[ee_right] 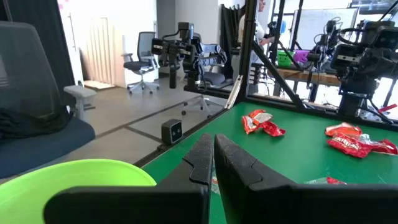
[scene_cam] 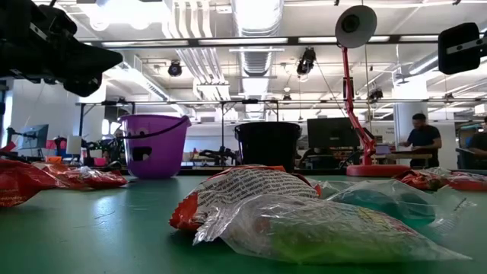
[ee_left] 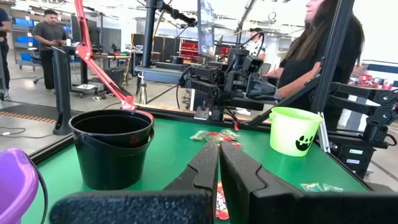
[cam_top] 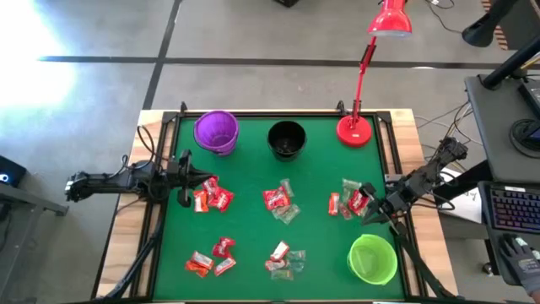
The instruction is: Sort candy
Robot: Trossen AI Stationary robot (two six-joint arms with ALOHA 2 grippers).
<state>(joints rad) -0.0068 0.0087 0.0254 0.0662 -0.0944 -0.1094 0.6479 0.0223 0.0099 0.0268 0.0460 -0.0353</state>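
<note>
The purple cup (cam_top: 217, 132), black cup (cam_top: 286, 139) and green cup (cam_top: 372, 258) looked empty; candy (cam_top: 281, 203) lay scattered on the table (cam_top: 253, 177). The left hand (cam_top: 186, 179) and right hand (cam_top: 371, 213) were closed, holding nothing.

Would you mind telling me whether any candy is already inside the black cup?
No; from above, the black cup shows only its dark inside, and the candy lies in clusters on the green mat.

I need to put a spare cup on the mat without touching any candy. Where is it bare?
Bare mat lies left of the purple cup, and between the black cup and the red lamp base. The front left corner is also free. The middle band is crowded: candy piles run from the left tool to the right tool, by the green cup.
</note>
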